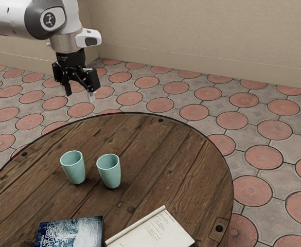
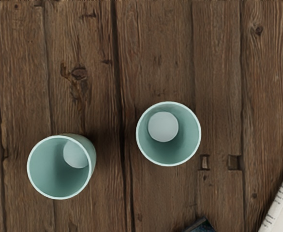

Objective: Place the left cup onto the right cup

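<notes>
Left cup nearest — gripper (image 1: pixel 80 92) jaws seemingly apart.

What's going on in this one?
The Franka arm's gripper hangs open well above a round wooden table, holding nothing. Two teal cups stand upright on it, apart: the left cup is not yet on the right cup. A book and an open notebook lie near the front edge.

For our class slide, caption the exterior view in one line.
Open black two-finger gripper above a round wooden table, where one upright pale-teal cup stands beside its twin cup.
</notes>
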Robot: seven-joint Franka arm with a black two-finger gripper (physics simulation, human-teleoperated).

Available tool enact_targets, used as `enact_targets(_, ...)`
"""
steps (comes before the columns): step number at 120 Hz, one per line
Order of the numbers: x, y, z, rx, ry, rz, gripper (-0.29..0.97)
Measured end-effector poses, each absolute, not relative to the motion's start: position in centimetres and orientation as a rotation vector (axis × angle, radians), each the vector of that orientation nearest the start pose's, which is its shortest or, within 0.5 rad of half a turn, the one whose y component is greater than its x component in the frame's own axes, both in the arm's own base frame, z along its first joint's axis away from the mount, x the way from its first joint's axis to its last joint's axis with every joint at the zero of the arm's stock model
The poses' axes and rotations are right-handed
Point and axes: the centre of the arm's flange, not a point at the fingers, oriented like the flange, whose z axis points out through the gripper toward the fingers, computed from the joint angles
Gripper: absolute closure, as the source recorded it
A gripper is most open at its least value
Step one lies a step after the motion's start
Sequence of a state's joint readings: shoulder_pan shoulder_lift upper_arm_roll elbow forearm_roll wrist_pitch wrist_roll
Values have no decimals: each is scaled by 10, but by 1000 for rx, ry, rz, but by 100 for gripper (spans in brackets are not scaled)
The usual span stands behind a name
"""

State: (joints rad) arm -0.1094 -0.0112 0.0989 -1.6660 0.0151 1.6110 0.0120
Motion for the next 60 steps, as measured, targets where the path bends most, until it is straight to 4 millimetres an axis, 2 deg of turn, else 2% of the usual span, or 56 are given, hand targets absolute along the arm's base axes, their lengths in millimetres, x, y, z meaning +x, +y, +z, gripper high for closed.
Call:
enact_targets(34, 550, -3, 578, -3127, 26, 81, 0)
enact_targets(60, 544, 5, 541, -3137, 2, 128, 0)
